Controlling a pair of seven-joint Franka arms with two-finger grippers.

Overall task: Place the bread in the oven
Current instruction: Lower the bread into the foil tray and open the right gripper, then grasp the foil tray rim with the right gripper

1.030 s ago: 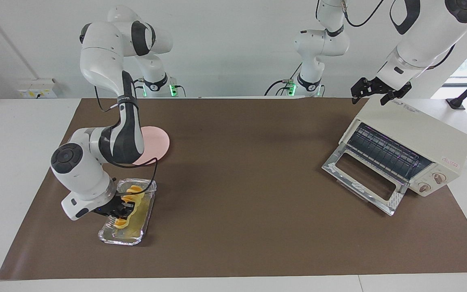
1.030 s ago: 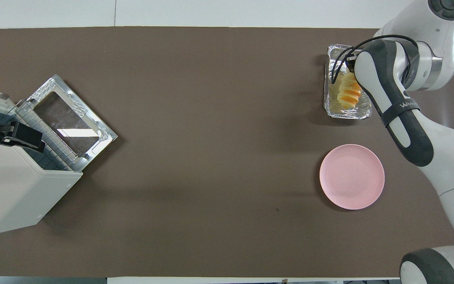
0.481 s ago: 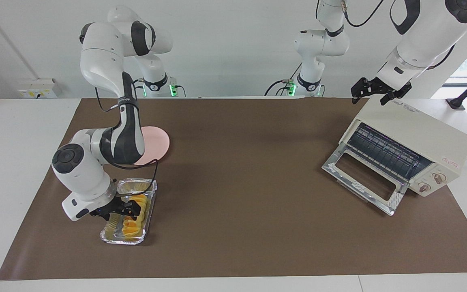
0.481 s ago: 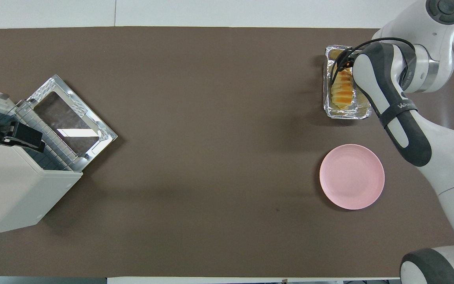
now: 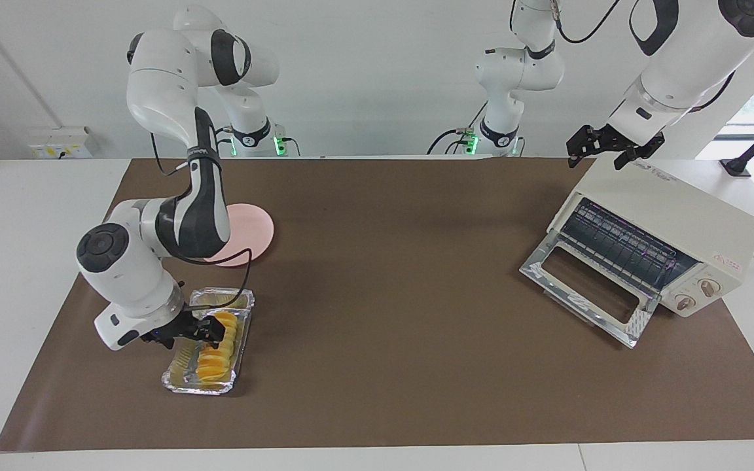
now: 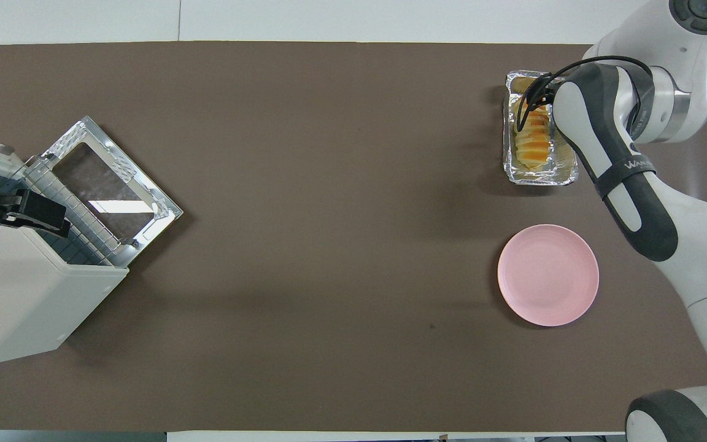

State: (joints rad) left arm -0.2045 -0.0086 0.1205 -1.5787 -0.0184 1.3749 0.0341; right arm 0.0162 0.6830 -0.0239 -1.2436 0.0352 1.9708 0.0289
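Observation:
The golden ridged bread (image 5: 215,356) lies flat in a silver foil tray (image 5: 177,378) at the right arm's end of the table; it also shows in the overhead view (image 6: 534,140). My right gripper (image 5: 209,329) hangs just over the bread's end farther from the robots, fingers apart and holding nothing; my forearm hides it in the overhead view. The cream-white oven (image 5: 668,212) stands at the left arm's end, its glass door (image 5: 583,288) dropped open and the wire rack showing. My left gripper (image 5: 606,150) waits open over the oven's top edge.
A pink plate (image 5: 252,229) lies nearer the robots than the foil tray, partly covered by my right arm. The brown mat (image 5: 390,261) stretches between the tray and the oven. The oven's two knobs (image 5: 698,294) face away from the robots.
The bread went from tilted in my right gripper to lying flat in the foil tray. My right gripper let go and rose slightly. The left arm has not moved.

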